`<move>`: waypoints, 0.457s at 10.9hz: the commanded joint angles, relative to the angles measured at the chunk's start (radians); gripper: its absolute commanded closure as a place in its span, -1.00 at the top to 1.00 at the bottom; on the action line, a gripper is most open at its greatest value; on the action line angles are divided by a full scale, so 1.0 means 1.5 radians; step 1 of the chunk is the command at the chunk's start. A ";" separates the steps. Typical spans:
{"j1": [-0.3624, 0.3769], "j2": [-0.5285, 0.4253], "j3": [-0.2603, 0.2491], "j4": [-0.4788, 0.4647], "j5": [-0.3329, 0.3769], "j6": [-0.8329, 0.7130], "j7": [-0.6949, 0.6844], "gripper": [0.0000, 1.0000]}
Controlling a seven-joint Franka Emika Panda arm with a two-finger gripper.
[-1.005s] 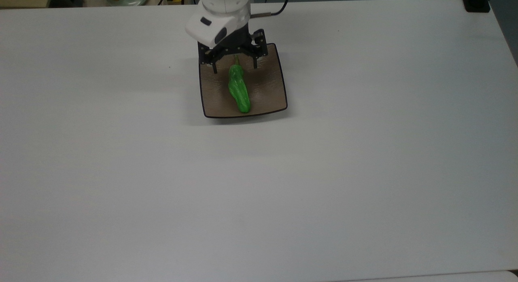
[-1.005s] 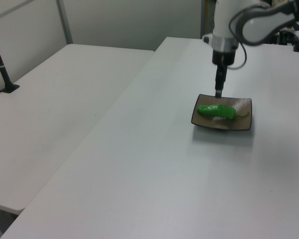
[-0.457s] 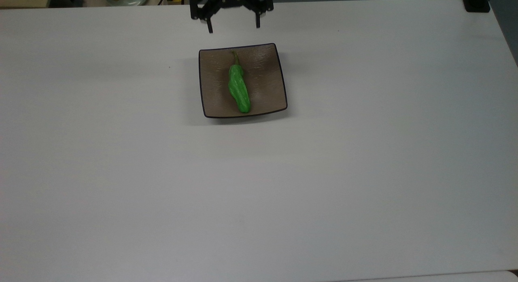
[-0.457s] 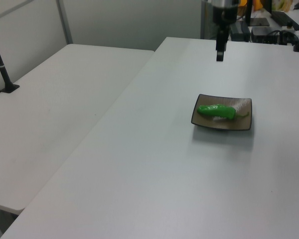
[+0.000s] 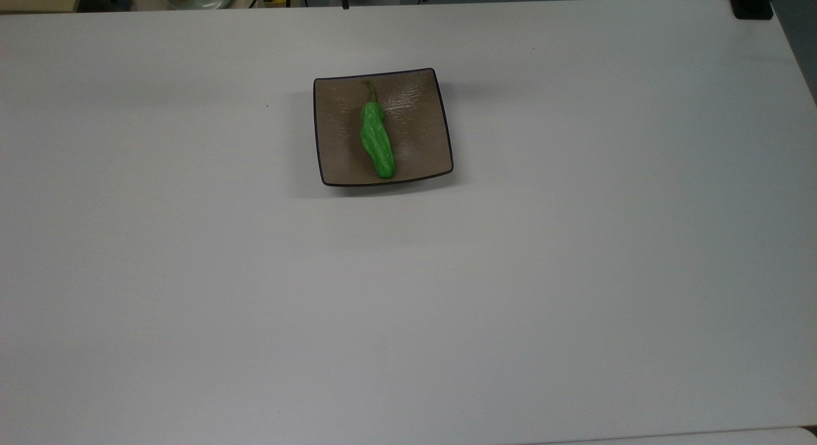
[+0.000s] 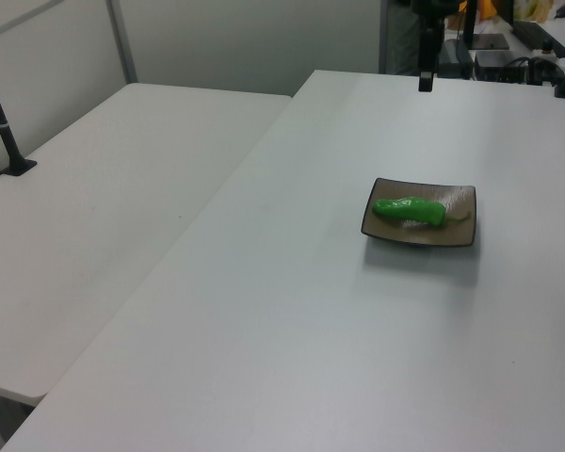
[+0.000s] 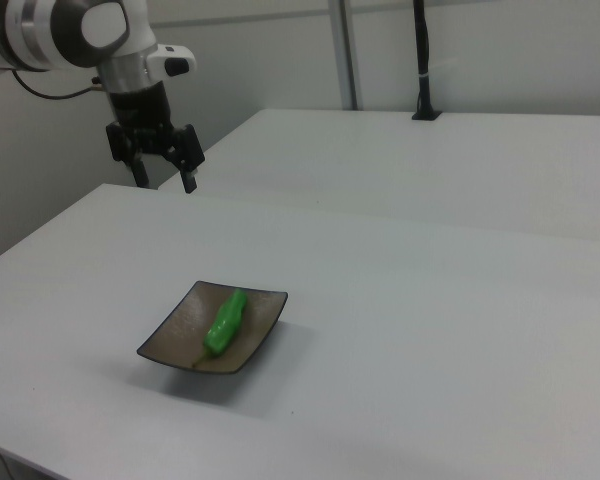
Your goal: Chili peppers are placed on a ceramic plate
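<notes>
One green chili pepper (image 5: 376, 142) lay on the square brown ceramic plate (image 5: 418, 129), roughly along its middle. In the top view the pepper's thin stem pointed to 12 o'clock and its blunt tip to about 5 o'clock, near the plate's 6 o'clock rim. In the left view the pepper (image 6: 410, 209) ran across the plate (image 6: 461, 235) with the stem toward 3 o'clock. In the right view it (image 7: 226, 321) sat on the plate (image 7: 175, 335) with the stem toward 7 o'clock.

The plate rested on a white table (image 5: 574, 272), toward the table's 12 o'clock edge in the top view. A second white table (image 6: 104, 207) stood at 9 o'clock of it in the left view.

The gripper (image 7: 162, 182) hung in the air, well apart from the plate, at about 11 o'clock of it in the right view. Its jaws were spread wide with nothing between them; fingers (image 7: 190, 184) pointed down. In the left view the gripper (image 6: 425, 80) showed at 12 o'clock of the plate, above the table's far edge.
</notes>
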 commanded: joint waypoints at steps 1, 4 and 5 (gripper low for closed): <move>0.070 -0.008 -0.063 -0.012 0.015 0.017 0.011 1.00; 0.070 -0.007 -0.065 -0.021 0.027 0.053 0.006 1.00; 0.069 -0.007 -0.066 -0.021 0.028 0.054 0.006 1.00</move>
